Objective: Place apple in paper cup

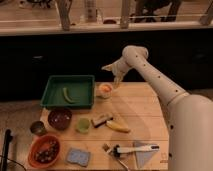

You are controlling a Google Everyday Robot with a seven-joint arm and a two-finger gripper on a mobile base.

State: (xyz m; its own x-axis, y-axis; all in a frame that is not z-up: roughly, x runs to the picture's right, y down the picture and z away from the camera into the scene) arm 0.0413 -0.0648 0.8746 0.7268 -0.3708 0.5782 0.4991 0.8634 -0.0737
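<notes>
1. The gripper (114, 76) hangs just above and to the right of the centre of the frame, over the far edge of the wooden table (142, 107). It is parted. It holds nothing that can be seen.
2. Just below and left of it stands the paper cup (103, 94), upright, its long axis vertical and its mouth facing up. It is near the right wall of the green tray (70, 78).
3. The apple (105, 88) sits in the mouth of the cup, its orange-red top showing above the rim with a paler patch on it. It is round, with no clear long axis, and it is apart from the gripper.
4. The white arm (155, 80) runs from the gripper up to a bend, then slopes down to the right into the robot's broad body at the lower right.
5. Inside the tray lies a thin green vegetable (66, 95), slanted from upper left to lower right.
6. Nearer the bottom of the frame, left to right: a grey metal cup (37, 128), a dark bowl (60, 118), a light green cup (83, 125), a small dark block (102, 119) and a banana (119, 126), lying slanted beside the block.
7. Along the lower edge are an orange bowl (44, 150), a blue sponge (78, 156) and a white-handled tool (132, 149).
</notes>
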